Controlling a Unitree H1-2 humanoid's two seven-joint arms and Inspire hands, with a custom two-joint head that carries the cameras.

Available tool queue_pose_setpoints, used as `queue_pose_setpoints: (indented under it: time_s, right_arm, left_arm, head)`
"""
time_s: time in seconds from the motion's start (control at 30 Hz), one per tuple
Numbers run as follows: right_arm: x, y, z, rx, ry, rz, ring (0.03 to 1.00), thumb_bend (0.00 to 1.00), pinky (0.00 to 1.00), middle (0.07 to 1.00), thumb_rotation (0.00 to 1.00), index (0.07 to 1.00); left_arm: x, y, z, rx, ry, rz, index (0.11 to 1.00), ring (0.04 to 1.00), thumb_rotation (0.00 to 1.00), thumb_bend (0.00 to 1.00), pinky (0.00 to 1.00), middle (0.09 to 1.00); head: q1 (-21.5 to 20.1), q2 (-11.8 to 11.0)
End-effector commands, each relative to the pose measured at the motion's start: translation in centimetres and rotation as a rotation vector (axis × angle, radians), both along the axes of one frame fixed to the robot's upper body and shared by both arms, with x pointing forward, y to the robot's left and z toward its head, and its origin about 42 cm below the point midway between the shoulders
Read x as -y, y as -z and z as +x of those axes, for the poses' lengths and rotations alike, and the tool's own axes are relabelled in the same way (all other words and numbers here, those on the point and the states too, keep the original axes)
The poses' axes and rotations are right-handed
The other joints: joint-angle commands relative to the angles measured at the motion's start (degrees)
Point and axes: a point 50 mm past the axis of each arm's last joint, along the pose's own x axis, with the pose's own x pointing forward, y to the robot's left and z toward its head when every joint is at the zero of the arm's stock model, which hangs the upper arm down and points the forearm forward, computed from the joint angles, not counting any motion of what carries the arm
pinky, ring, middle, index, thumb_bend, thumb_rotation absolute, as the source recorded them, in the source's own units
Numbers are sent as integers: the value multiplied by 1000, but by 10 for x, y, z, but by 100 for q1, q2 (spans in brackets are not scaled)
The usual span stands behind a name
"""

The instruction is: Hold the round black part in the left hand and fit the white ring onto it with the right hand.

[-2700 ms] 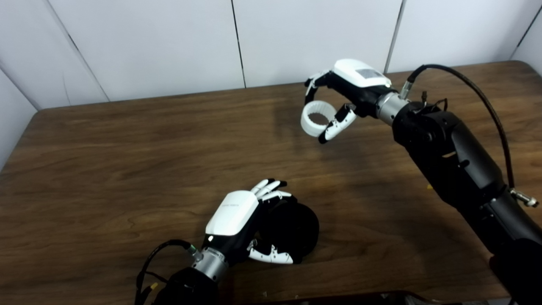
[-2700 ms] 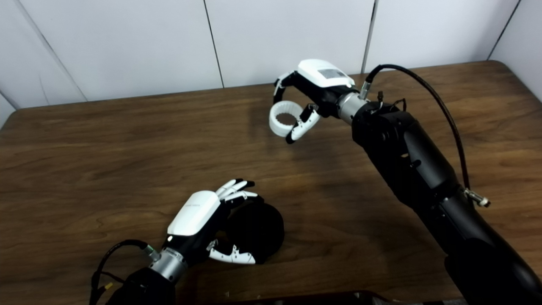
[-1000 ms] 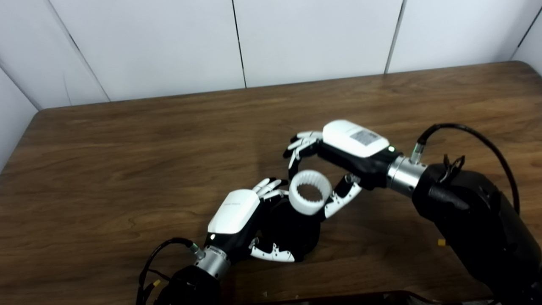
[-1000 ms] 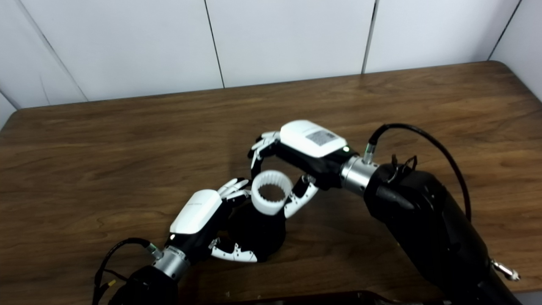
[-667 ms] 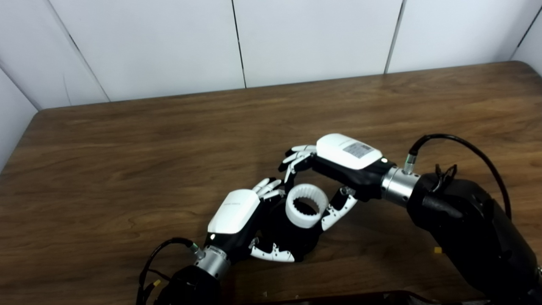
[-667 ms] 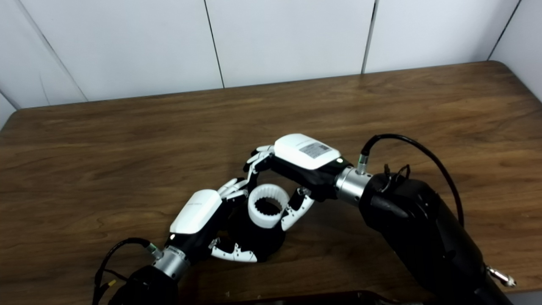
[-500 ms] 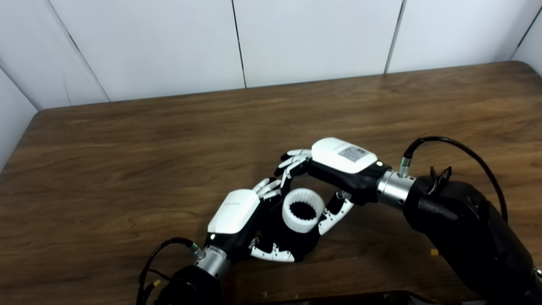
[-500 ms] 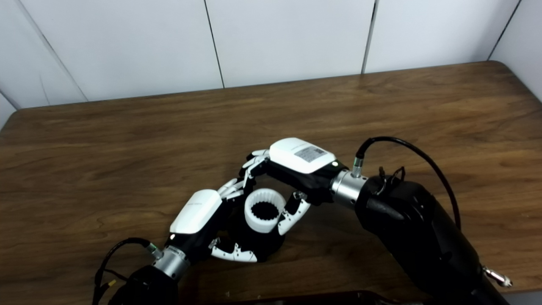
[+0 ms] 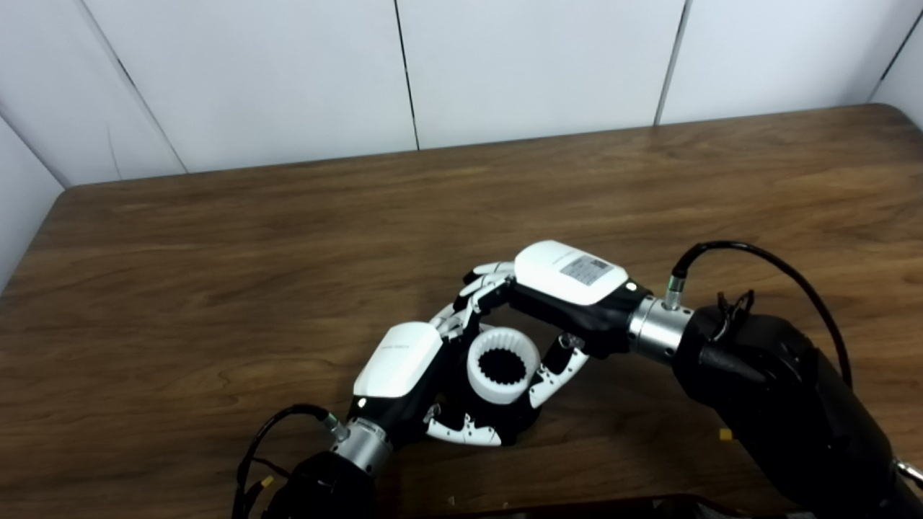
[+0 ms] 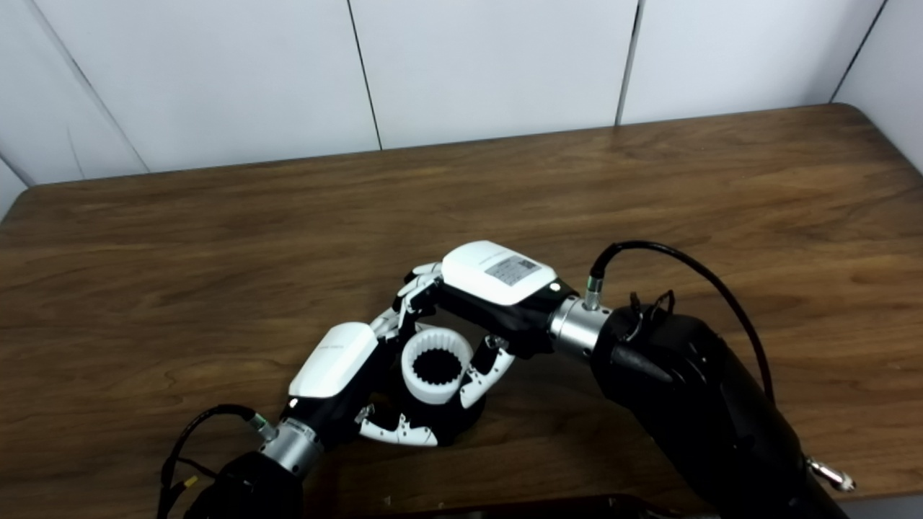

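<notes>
On the brown wooden table (image 9: 216,238), near its front edge, our left hand (image 9: 404,367) grips the round black part (image 9: 515,418). Our right hand (image 9: 559,288) pinches the toothed white ring (image 9: 502,364) directly over it. If the ring descends tilted, we judge it could jam or slip sideways.

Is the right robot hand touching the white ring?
Touching. In the left eye view the right robot hand grips the white ring, fingers and thumb against its rim.

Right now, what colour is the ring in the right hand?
White, the toothed ring held by the right hand; clearest in the left eye view.
</notes>
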Motion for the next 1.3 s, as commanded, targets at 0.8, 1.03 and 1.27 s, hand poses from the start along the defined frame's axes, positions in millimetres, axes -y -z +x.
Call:
queue_pose_setpoints:
  time_s: [0.8,1.03,1.27]
  right_arm:
    - [-6,4,-1,1,-43,-31,913,525,860,809,148,491]
    - [-3,6,0,2,-29,-37,914,525,854,811,148,491]
    - [2,4,5,14,-13,-6,911,525,842,810,151,492]
  left_arm:
    - [-6,12,-7,-86,-1,66,736,960,323,850,771,929]
    - [-5,12,-8,-87,-2,67,733,963,312,858,779,929]
    - [-5,12,-8,-95,-3,71,734,969,295,865,779,930]
  head:
    - [-32,20]
    - [-22,18]
    - [-31,18]
